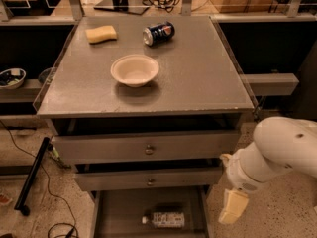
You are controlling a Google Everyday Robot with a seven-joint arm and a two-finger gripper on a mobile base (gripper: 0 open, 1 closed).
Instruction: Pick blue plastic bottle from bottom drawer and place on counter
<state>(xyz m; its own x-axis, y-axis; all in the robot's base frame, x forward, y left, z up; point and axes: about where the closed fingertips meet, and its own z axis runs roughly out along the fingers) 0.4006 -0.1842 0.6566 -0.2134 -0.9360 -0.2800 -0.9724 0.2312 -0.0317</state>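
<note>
Three drawers stand open in steps under the counter (198, 78), and the bottom drawer (101, 214) is the hardest to read: its front is cut off by the lower edge of the view, its back runs under the middle drawer (114, 181), and its floor lies in shadow. In it lies the bottle (163, 219), flat on its side, pale cap toward 9 o'clock and base toward 3 o'clock, just right of the drawer's middle; the print on its label cannot be made out. The arm (282, 150) comes in from the right edge, which cuts off its upper part, and slants down toward 7 o'clock. At its end hangs the gripper (233, 207), a pale yellowish block outside the drawer's right wall and above the speckled floor (277, 217). Only one face of it shows, so whether it is set wide or narrow cannot be told; nothing can be seen held in it. From the gripper the bottle lies at about 9 o'clock and slightly lower, near but apart, with the drawer's right wall between them. On the counter sit a bowl (134, 69) near the centre, a can (158, 32) on its side at 1 o'clock from the bowl, and a sponge (101, 33) at 11 o'clock from it. The top drawer (99, 148) and the middle one each show a small round knob.
</note>
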